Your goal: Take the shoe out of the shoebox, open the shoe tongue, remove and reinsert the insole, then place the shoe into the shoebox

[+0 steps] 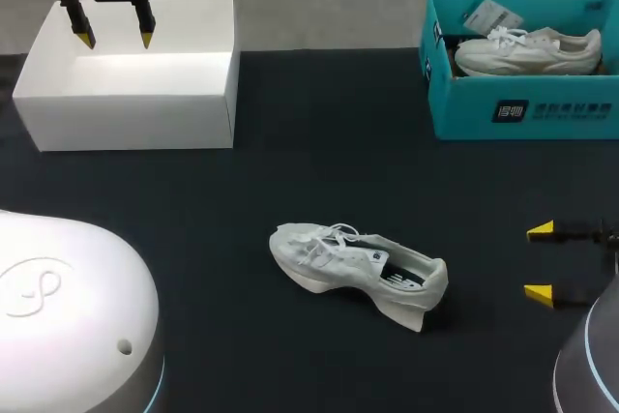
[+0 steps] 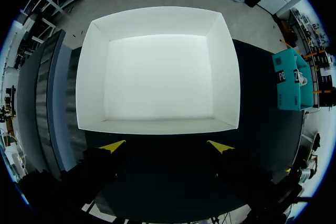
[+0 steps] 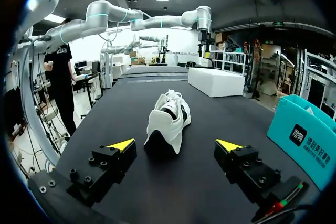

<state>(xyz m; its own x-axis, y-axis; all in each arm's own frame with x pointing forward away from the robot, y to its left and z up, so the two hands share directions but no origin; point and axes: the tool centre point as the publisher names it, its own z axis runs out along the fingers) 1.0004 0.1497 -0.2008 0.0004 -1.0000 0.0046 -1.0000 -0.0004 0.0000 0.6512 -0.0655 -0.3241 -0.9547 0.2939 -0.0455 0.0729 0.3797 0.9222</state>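
The shoe (image 1: 358, 273) lies on the table (image 1: 290, 162), likely for the tongue step. The left gripper (image 1: 116, 40) hangs open over the white box (image 1: 126, 94); the right gripper (image 1: 540, 260), open, faces its heel.

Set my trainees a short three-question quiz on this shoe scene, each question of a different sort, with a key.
1. How many shoes show in the teal box?
2. True or false: the right claw is shut on the loose shoe.
3. The left claw hangs over: A the white box; B the teal box; C the loose shoe.
Key: 1 one; 2 false, it is open and apart from the shoe; 3 A.
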